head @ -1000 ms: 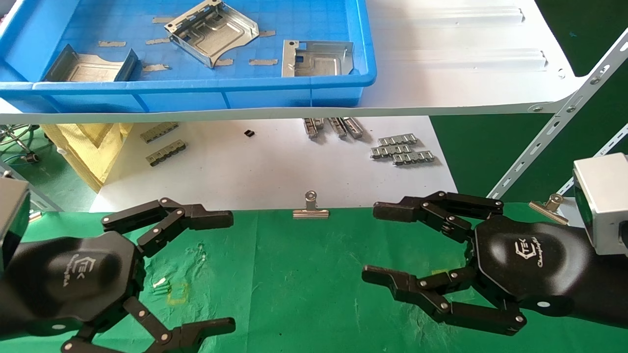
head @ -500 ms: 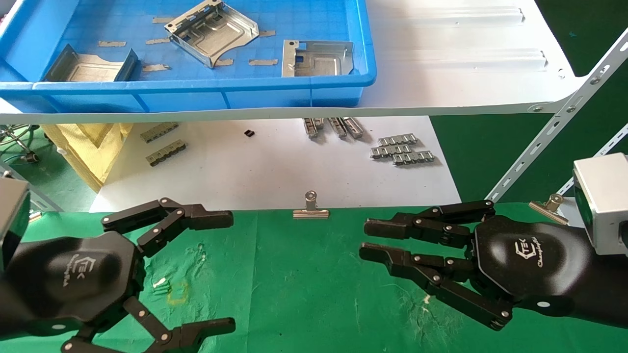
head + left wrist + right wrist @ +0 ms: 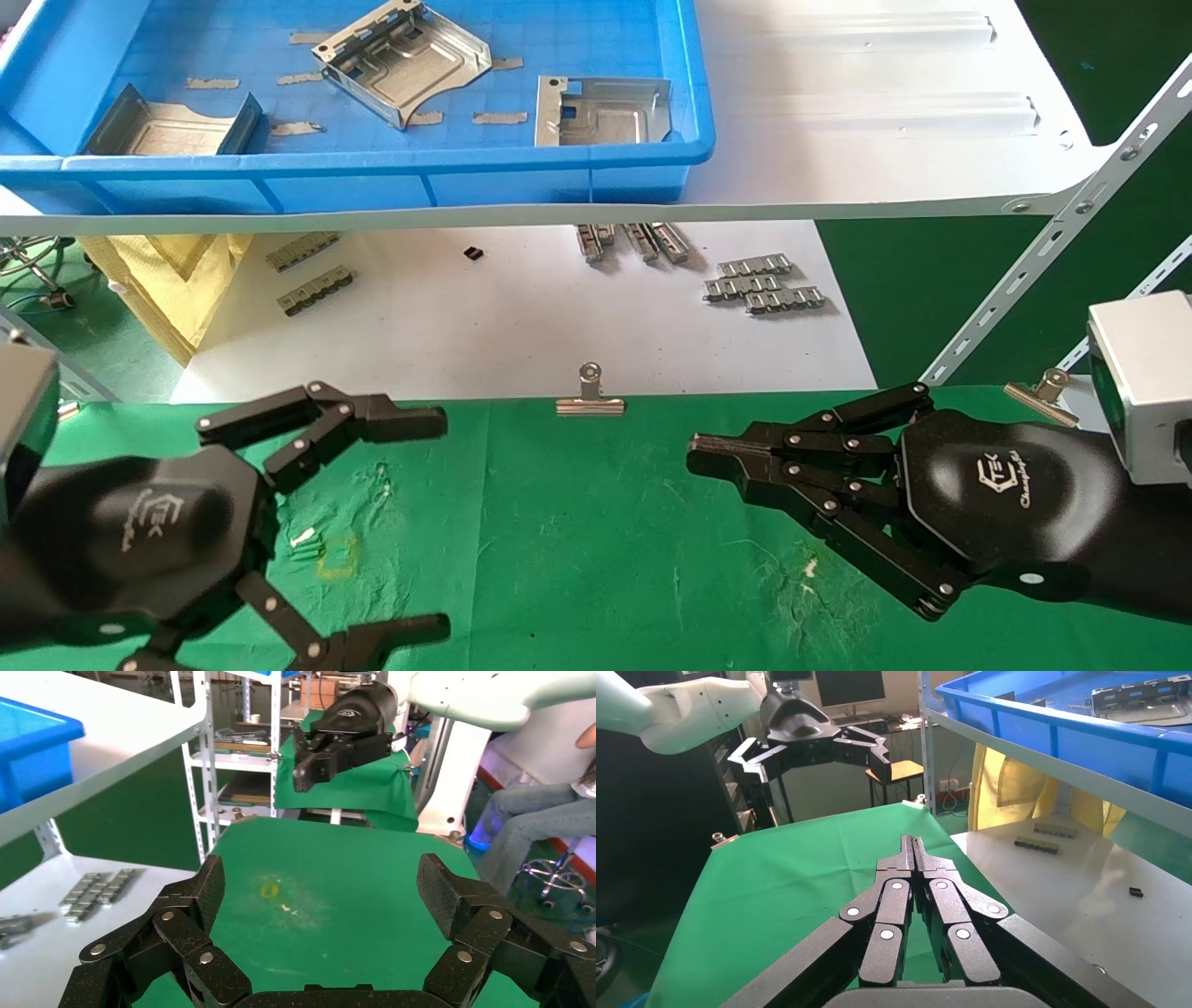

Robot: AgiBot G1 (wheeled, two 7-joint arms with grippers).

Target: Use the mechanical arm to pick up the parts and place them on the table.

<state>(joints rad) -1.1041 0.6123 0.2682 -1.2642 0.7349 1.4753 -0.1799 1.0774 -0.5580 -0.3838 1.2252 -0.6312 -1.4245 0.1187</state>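
Claws first: right claw [image 3: 708, 457] is clenched on nothing, fingers pressed flat together, hovering high over the green surface [image 3: 577, 559]. Right wrist view confirms the pads meet with no gap. Left claw [image 3: 438, 527] is released, fingers spread wide, also high over the cloth, nothing between them.

Nothing lies under either claw except a small yellow mark [image 3: 337, 556] near the left one. A binder clip [image 3: 589, 399] sits on the cloth edge between the two claws, just ahead of them; a second clip [image 3: 1038, 389] is beside the right wrist.

Parts are well ahead and above: three stamped plates in the blue tray [image 3: 447, 172] on the upper white shelf [image 3: 885, 121]. Nearest to the right claw is the plate [image 3: 601, 112] by the tray's right wall; a tilted one [image 3: 402, 58] lies further in, and a third [image 3: 172, 126] sits ahead of the left claw. Small ridged strips [image 3: 764, 284] on the lower white board are not the target.

My read: no part picked up yet, this is pre-reach. To do it well:
- open the right claw before going in; it can't grasp when clenched.
- lift clear of the shelf lip and tray wall, then come down from above.
- pinch a bent-up flange, not the flat face; the sheet will likely slip.
- the wall crowds the near plate, so approach from the tray's open side.
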